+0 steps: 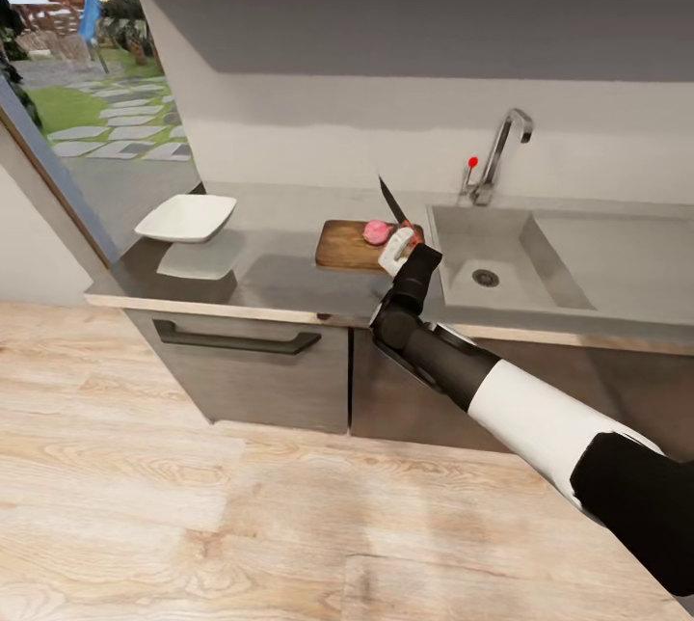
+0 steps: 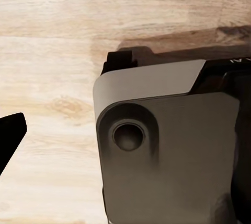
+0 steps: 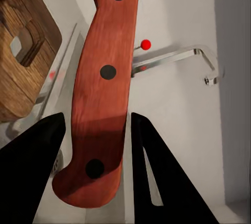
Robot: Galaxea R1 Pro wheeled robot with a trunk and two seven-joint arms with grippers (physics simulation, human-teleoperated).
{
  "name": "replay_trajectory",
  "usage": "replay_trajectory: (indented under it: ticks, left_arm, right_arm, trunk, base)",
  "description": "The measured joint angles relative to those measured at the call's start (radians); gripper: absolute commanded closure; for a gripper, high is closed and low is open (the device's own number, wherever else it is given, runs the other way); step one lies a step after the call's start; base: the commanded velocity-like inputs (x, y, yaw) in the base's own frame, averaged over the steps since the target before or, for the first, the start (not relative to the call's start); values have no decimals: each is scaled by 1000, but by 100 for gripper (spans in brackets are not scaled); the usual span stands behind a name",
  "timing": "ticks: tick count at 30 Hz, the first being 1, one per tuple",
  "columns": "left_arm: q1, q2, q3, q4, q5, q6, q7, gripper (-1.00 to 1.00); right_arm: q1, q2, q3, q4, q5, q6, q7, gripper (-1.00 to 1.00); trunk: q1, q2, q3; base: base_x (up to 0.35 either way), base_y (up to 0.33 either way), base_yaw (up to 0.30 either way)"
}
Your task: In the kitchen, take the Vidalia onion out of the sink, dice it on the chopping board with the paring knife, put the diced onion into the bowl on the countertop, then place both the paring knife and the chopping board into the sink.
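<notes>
Right gripper (image 1: 397,250) grips paring knife (image 1: 393,203) over grey countertop (image 1: 280,264).

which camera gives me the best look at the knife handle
The right wrist view: the red handle runs large between the right gripper's fingers, its three dark rivets plain. In the head view the gripper hides most of the handle; mainly the dark blade rises above the onion.

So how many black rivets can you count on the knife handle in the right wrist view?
3, in a row down the red handle of the paring knife: one near the blade end, one at mid-handle, one at the butt between the right gripper jaws. The far side is hidden.
</notes>
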Motion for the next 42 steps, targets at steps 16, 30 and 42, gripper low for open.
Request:
replay_trajectory:
  ticks: [16,30,42]
  left_arm:
    - [0,2,0,0,0,-1,-3,-100]
    - [0,3,0,1,0,-1,-3,-100]
    - [0,3,0,2,0,-1,-4,-100]
  right_arm:
    - [0,9,0,4,10,0,-6,100]
    - [0,26,1,13,2,-1,-4,100]
    - [0,38,2,38,-2,0,5,100]
  trunk:
    - [31,-56,-25]
    - [31,-56,-25]
    - [31,-56,-25]
  base:
    - [3,0,0]
    - [98,6,0]
    - [1,0,0]
